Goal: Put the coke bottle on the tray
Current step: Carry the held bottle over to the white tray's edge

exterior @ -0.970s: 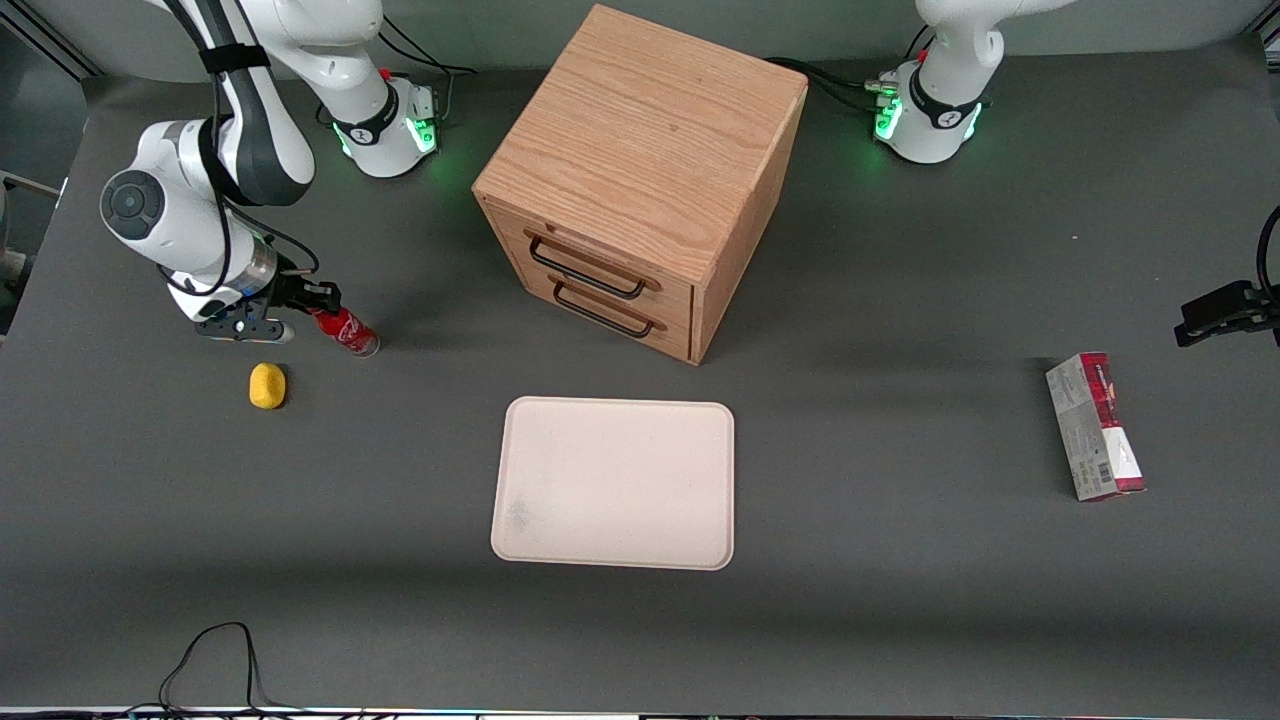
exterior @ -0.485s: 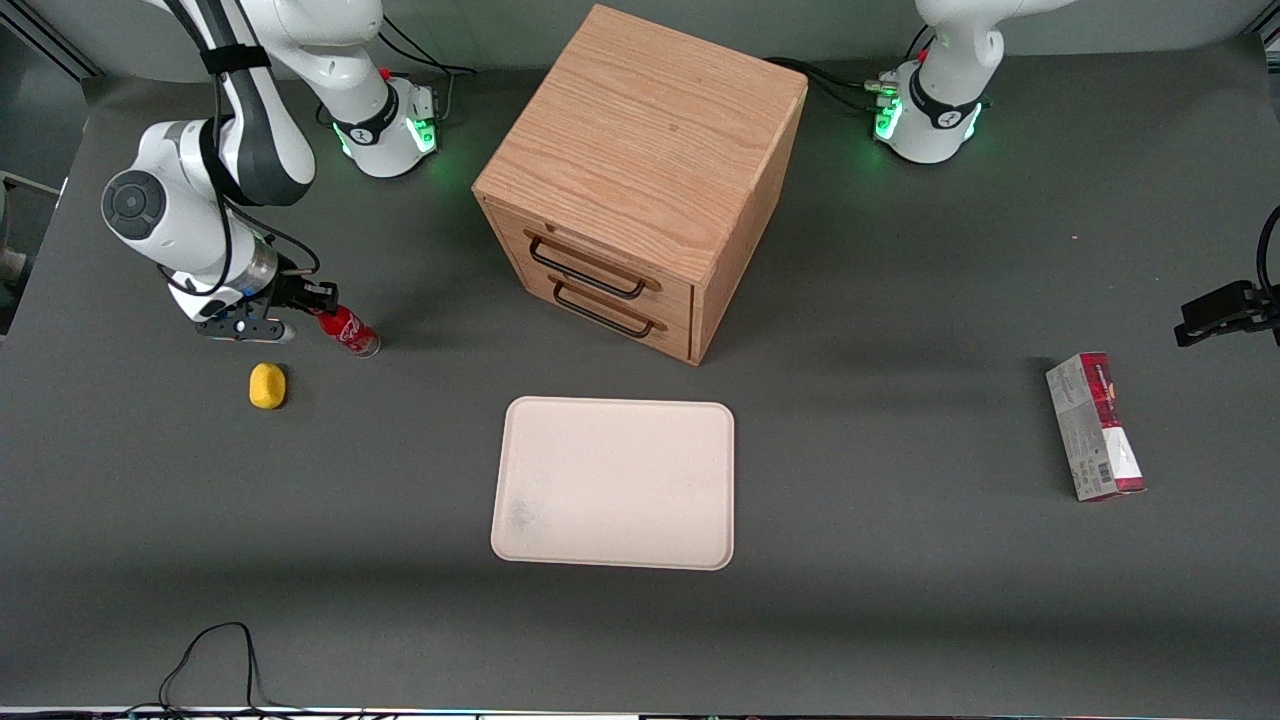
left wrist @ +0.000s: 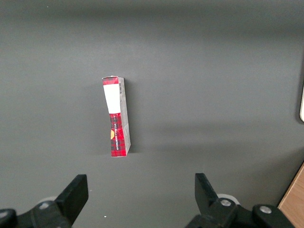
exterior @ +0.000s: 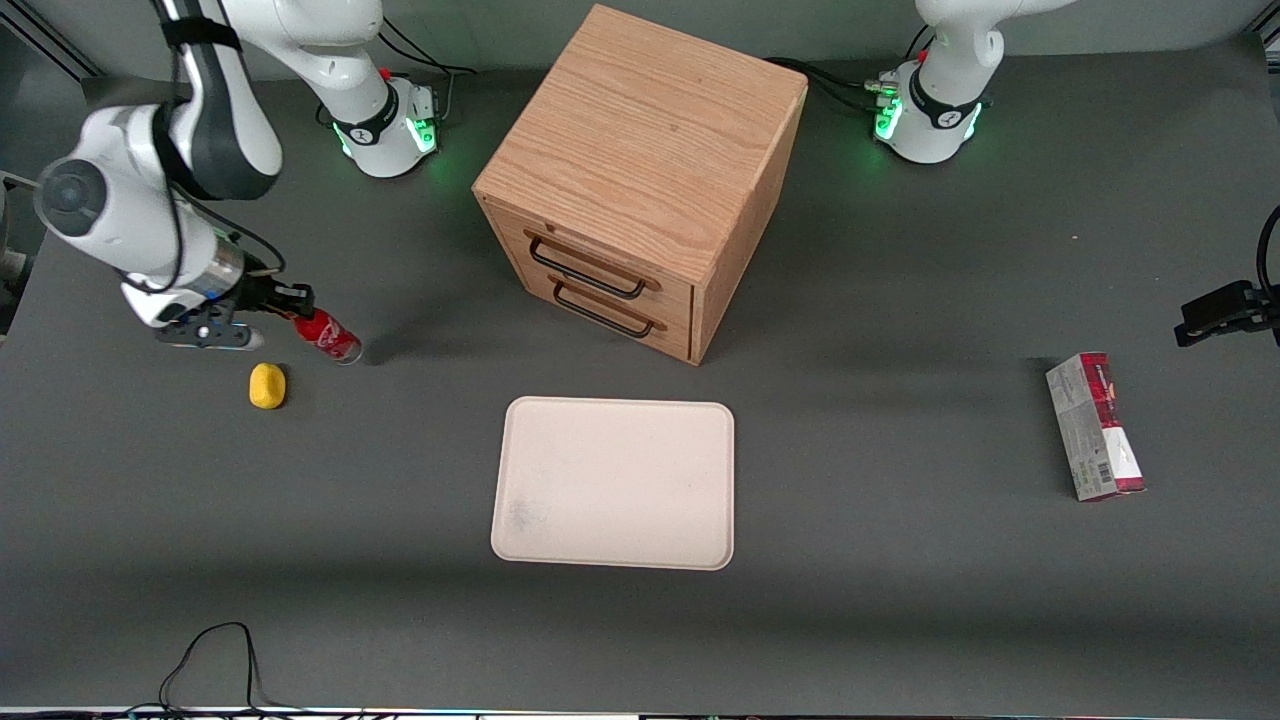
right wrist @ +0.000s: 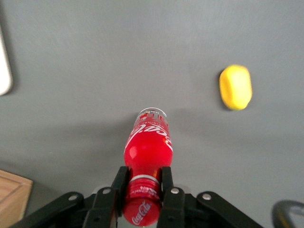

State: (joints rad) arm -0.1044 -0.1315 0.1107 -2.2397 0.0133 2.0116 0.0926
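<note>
My right gripper [exterior: 292, 305] is shut on the neck of the coke bottle [exterior: 327, 337], a small red bottle with a white script logo. It holds the bottle above the table at the working arm's end. In the right wrist view the black fingers [right wrist: 118, 183] clamp the red cap and neck of the bottle [right wrist: 148, 147], which hangs base down over the grey table. The cream-beige tray [exterior: 614, 482] lies flat near the table's middle, in front of the wooden drawer cabinet, well apart from the bottle. A sliver of the tray's edge [right wrist: 4, 66] shows in the right wrist view.
A yellow lemon [exterior: 267, 385] lies on the table just nearer the front camera than the bottle; it shows in the right wrist view too [right wrist: 235, 87]. A wooden two-drawer cabinet [exterior: 640, 180] stands farther from the camera than the tray. A red-and-grey carton box [exterior: 1094, 426] lies toward the parked arm's end.
My gripper has risen with the bottle in it and shifted a little toward the working arm's end of the table. The tray, lemon and box have not moved.
</note>
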